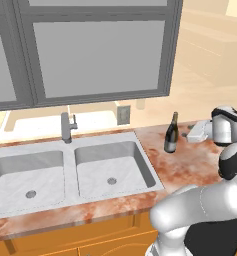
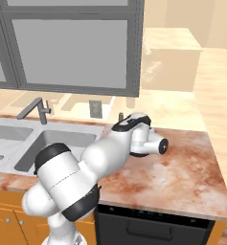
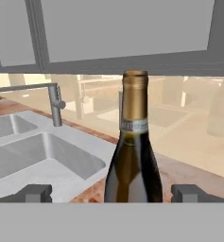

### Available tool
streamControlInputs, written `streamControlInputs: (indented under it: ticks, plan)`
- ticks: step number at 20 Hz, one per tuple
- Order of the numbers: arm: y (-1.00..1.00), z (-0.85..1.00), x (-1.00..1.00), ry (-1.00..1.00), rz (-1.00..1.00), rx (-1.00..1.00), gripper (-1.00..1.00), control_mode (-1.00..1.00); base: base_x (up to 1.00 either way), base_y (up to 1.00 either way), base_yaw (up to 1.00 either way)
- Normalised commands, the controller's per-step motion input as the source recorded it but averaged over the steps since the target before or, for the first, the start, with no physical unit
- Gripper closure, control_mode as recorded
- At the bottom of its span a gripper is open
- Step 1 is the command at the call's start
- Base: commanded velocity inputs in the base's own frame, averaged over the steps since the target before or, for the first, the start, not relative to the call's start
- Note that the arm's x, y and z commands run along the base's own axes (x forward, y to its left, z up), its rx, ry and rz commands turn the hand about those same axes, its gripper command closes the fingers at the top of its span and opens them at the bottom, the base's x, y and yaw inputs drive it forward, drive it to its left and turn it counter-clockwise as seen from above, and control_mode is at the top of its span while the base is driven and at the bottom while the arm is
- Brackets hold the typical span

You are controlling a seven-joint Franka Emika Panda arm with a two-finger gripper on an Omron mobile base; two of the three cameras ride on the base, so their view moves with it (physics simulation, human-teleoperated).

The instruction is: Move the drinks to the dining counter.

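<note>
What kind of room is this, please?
Most likely a kitchen: a steel double sink with a faucet set in a marble counter, grey cabinets above, and a wine bottle standing beside the sink.

The wine bottle (image 1: 171, 135) stands upright on the tabletop (image 1: 190, 167), just to the right of the double sink (image 1: 70, 172) and near the tabletop's back edge. Behind the sink, at the divide between its two basins, rises the faucet (image 1: 66, 127). A wall outlet (image 1: 123, 114) sits behind the sink's right basin. Cabinets (image 1: 85, 47) hang above the sink. In the hand view, the bottle (image 3: 133, 160) stands between the end effector's (image 3: 113, 193) spread fingertips (image 3: 36, 193), sink to its left.
</note>
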Motion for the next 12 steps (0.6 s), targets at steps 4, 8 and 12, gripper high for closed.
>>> streamControlInputs:
  ticks: [4, 8, 12]
  plan:
    - [-0.01, -0.11, 0.06, -0.01, 0.00, 0.00, -1.00, -1.00, 0.00, 0.00, 0.00]
    - [0.00, -0.10, 0.00, -0.01, 0.00, 0.01, -1.00, -1.00, 0.00, 0.00, 0.00]
    - [-0.01, -0.07, 0.00, -0.01, 0.00, 0.01, -1.00, -1.00, 0.00, 0.00, 0.00]
